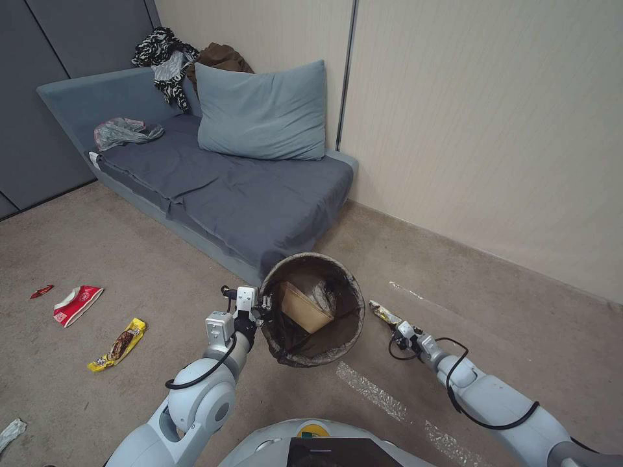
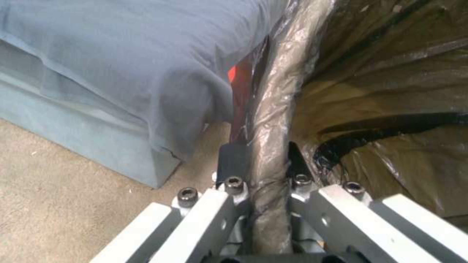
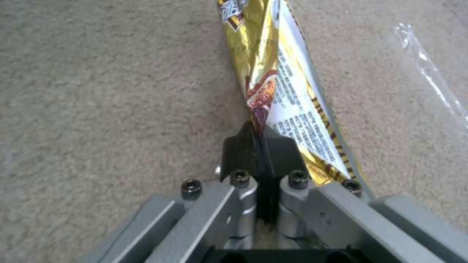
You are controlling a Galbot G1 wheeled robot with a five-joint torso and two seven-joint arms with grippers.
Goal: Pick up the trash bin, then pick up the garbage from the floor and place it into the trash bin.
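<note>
The left gripper [image 2: 261,160] is clamped on the rim of the trash bin [image 1: 337,350]; the right gripper [image 3: 258,146] pinches a yellow wrapper [image 3: 278,84] beside it.

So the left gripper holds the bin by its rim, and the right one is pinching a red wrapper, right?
Not red: the right wrist view shows the right gripper shut on a gold-yellow snack wrapper. The left gripper does clamp the trash bin by its rim.
</note>
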